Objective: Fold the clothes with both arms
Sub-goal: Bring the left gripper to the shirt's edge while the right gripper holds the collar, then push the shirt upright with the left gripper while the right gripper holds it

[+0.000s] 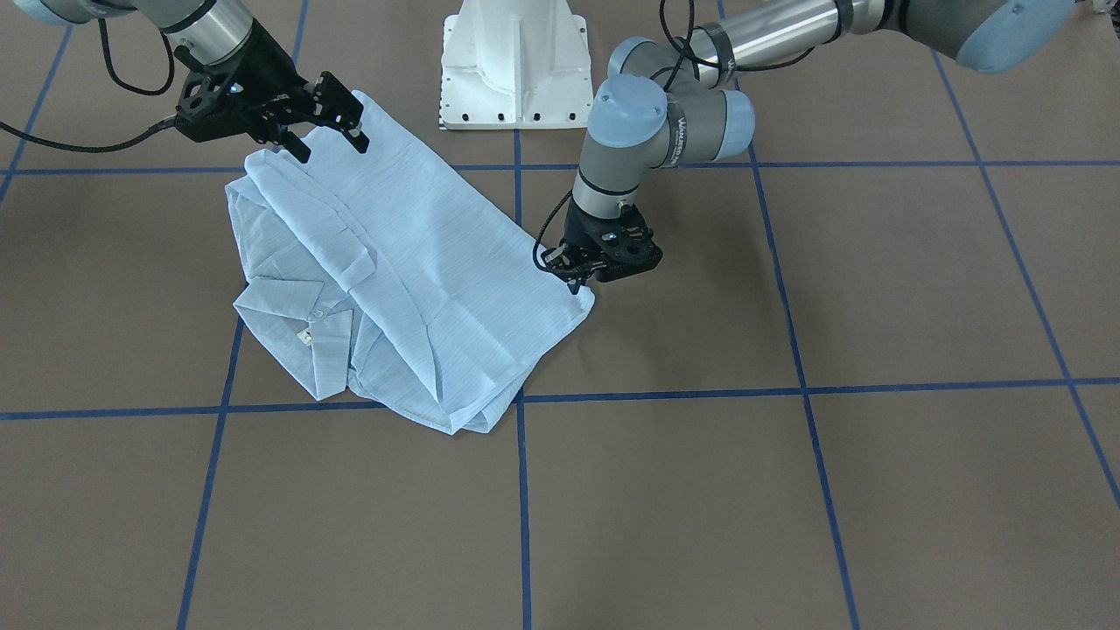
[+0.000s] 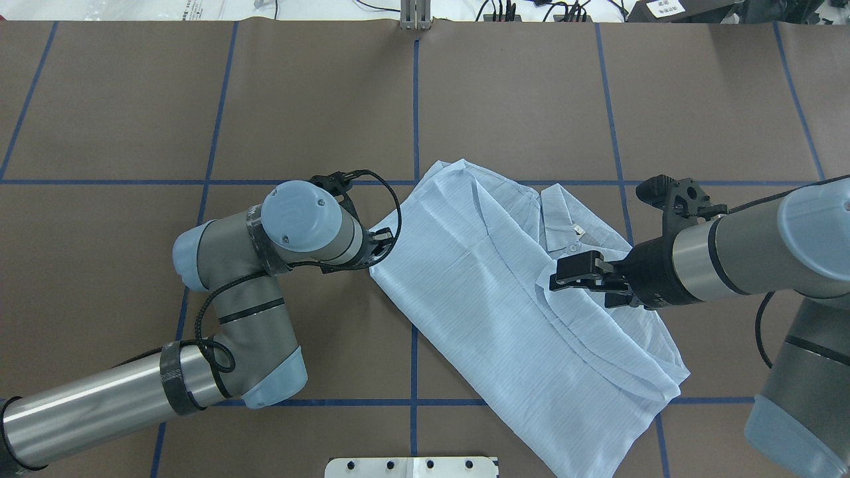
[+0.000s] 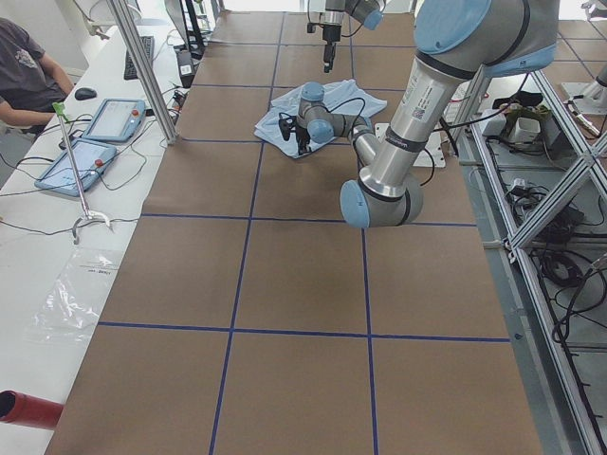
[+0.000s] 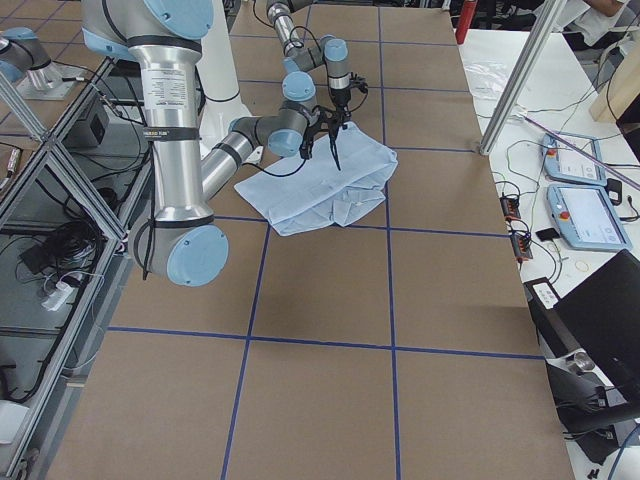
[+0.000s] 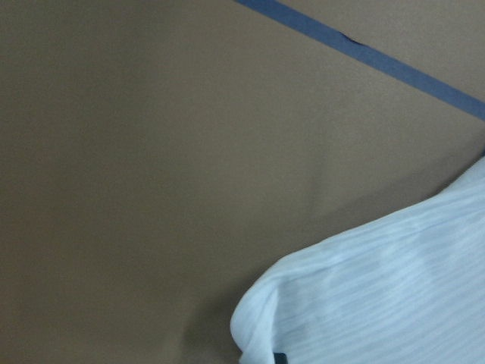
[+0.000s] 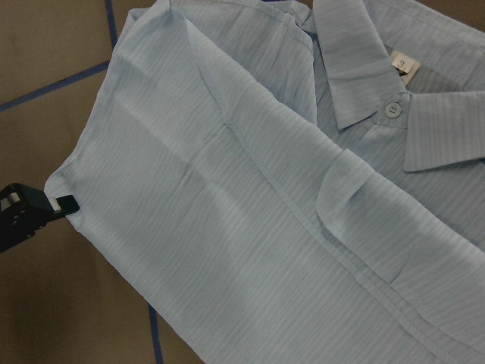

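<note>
The light blue striped shirt lies partly folded on the brown table, also in the overhead view. Its collar and neck label face up. My left gripper is down at the shirt's corner nearest it, with fingers close together pinching the fabric; it shows in the overhead view, and one fingertip shows in the right wrist view. The left wrist view shows only that corner. My right gripper is open and empty, hovering over the opposite edge.
The white pedestal base stands at the robot's side of the table. Blue tape lines grid the brown table top. An operators' bench with tablets and a seated person run along the far side.
</note>
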Motion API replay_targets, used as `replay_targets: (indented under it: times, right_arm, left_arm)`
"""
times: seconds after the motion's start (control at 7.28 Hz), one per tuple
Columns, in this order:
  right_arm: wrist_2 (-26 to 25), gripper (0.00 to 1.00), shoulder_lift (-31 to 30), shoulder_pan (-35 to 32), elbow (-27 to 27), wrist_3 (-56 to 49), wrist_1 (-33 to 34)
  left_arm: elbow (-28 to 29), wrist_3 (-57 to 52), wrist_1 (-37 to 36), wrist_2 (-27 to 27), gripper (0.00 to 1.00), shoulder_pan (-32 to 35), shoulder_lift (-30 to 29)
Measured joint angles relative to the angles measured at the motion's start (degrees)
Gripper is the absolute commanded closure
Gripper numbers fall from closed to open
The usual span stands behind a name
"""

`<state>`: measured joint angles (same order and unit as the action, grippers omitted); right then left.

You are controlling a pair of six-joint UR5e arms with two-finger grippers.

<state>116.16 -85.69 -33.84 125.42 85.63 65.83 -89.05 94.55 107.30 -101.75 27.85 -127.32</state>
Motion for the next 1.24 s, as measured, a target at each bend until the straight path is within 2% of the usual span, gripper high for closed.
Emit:
replay_targets:
  times: [0.27, 0.55, 0.69, 0.96, 1.1, 1.24]
  right_arm:
    - [-0.05, 0.0, 0.0, -1.19, -0.3, -0.23, 0.0]
    - [-0.93, 0.0, 0.0, -2.07, -0.78, -0.28, 0.0]
    - [-1.5, 0.0, -0.01, -2.23, -1.08, -0.31, 0.0]
    - [-2.52, 0.0, 0.05, -2.28, -1.7, -0.37, -0.02]
    - [-2.88, 0.0, 0.1, -2.24, -2.03, -0.36, -0.04]
    - [-3.39, 0.0, 0.14, -2.01, -2.51, -0.34, -0.02]
  left_arm:
    - [0.62, -2.12, -0.04, -0.07, 1.0, 4.7, 0.0]
    - [5.79, -7.34, 0.92, 0.33, 1.0, 10.4, -2.37]
    - [12.99, -8.49, 3.81, 2.02, 1.0, 12.14, -6.83]
    - [29.06, -8.36, 16.0, 8.76, 1.0, 13.22, -15.56]
    - [34.07, -8.54, 21.78, 11.86, 0.81, 13.32, -17.64]
    - [36.7, -9.5, 25.26, 13.77, 0.03, 13.4, -18.41]
